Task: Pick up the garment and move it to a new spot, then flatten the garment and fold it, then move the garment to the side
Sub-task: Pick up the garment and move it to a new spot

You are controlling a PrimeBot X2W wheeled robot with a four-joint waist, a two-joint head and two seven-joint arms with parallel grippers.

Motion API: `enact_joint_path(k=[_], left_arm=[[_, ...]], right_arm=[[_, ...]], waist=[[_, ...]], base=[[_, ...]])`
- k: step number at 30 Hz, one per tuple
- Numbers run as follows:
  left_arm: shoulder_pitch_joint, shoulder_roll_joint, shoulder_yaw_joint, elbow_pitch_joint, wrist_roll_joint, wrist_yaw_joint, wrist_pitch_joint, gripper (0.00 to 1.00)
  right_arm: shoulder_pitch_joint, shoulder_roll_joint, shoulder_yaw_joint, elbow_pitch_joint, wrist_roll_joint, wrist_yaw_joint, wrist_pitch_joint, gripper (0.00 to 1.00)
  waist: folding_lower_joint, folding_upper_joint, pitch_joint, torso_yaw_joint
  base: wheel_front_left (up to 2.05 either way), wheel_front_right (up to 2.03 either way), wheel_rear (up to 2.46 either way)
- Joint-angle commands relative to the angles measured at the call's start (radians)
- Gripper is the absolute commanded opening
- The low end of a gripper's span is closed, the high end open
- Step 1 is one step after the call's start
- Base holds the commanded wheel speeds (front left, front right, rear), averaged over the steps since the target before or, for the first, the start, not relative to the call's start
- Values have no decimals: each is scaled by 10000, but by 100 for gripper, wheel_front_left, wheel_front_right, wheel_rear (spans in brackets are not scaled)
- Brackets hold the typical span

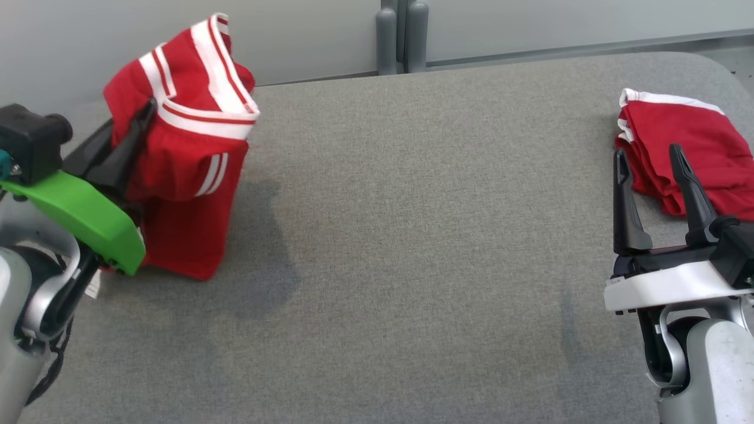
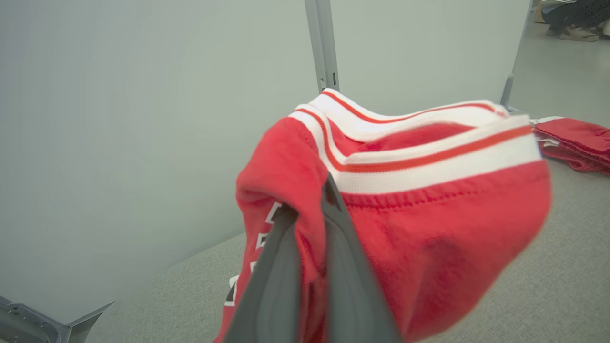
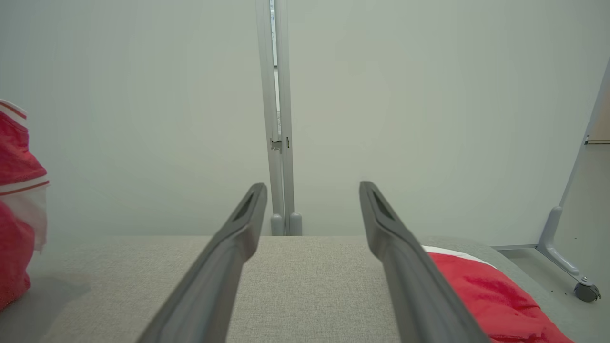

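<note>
Step in hand: pick-up and transfer; the garment (image 1: 188,147) is judged lifted but not yet set down at a new spot.
Garment: red with white stripes, hung bunched over the left part of the grey surface (image 1: 412,206); whether the lower hem touches cannot be told.
Left hand (image 1: 144,118): pressed together on a fold beside the striped band.
Right hand (image 1: 646,152): spread, nothing held, just beside a second red garment (image 1: 695,147) lying at the right.
Next move: a carry toward the bare middle is judged needed, then lowering and release; both hands are likely required for flattening.
</note>
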Motion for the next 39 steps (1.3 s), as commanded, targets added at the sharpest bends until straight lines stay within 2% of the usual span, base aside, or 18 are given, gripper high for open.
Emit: enact_joint_path(k=[1, 5, 9, 13, 16, 18, 23, 28, 30, 32, 35, 37, 38, 39], left_arm=[[244, 84, 15, -327, -134, 90, 69, 0], [646, 346, 45, -1921, -139, 364, 342, 0], [717, 249, -110, -3093, -43, 573, 572, 0], [476, -97, -450, -3568, 75, 649, 715, 0], [172, -614, -779, -3514, 159, 578, 632, 0], [-117, -1068, -1035, -3331, 244, 507, 520, 0], [-978, -2729, -1788, -2606, 416, 378, 93, 0], [-1616, -4459, -2140, -1498, 480, 673, -618, 0], [-1609, -5101, -2015, -1051, 386, 968, -1126, 0], [-1409, -5497, -1818, -516, 403, 1268, -1720, 0], [-894, -5720, -1324, 562, 343, 1700, -2669, 0], [-735, -5700, -1212, 986, 317, 1768, -2902, 0], [-381, -5698, -915, 1878, 112, 1843, -3317, 0], [-381, -5698, -915, 1878, 112, 1843, -3317, 0]], right_arm=[[131, -25, -26, -56, 2, 1, 48, 100], [231, -25, -14, -131, 52, 1, 91, 100], [288, -25, -9, -161, 94, 1, 114, 100], [255, -25, 22, -158, 113, 1, 90, 100], [184, -25, 43, -112, 153, 1, 46, 100], [135, -25, 30, -67, 171, 1, 0, 100], [22, -25, -40, 34, 189, 1, -42, 100], [-63, -25, -179, 56, 118, 1, -82, 100], [-109, -25, -238, 77, 101, -1, -99, 100], [-156, -25, -282, 77, 87, 1, -102, 100], [-201, -24, -329, 42, 71, 1, -133, 100], [-200, -25, -350, 32, 60, 1, -131, 100], [-208, -25, -403, 14, 34, 1, -125, 100], [-208, -25, -403, 14, 34, 1, -125, 100]], waist=[[0, 54, -292, 82], [0, 54, -383, 36], [0, 54, -415, -23], [0, 54, -367, -99], [0, 54, -305, -161], [0, 54, -271, -201], [0, 54, -255, -329], [0, 54, -178, -543], [0, 54, -110, -646], [0, 54, -9, -740], [0, 54, 160, -832], [0, 54, 225, -845], [0, 54, 317, -837], [0, 54, 317, -837]], base=[[0, 0, 0], [0, 0, 0], [0, 0, 0], [0, 0, 0], [0, 0, 0], [0, 0, 0], [0, 0, 0], [0, 0, 0], [0, 0, 0], [0, 0, 0], [0, 0, 0], [0, 0, 0], [0, 0, 0], [0, 0, 0]])
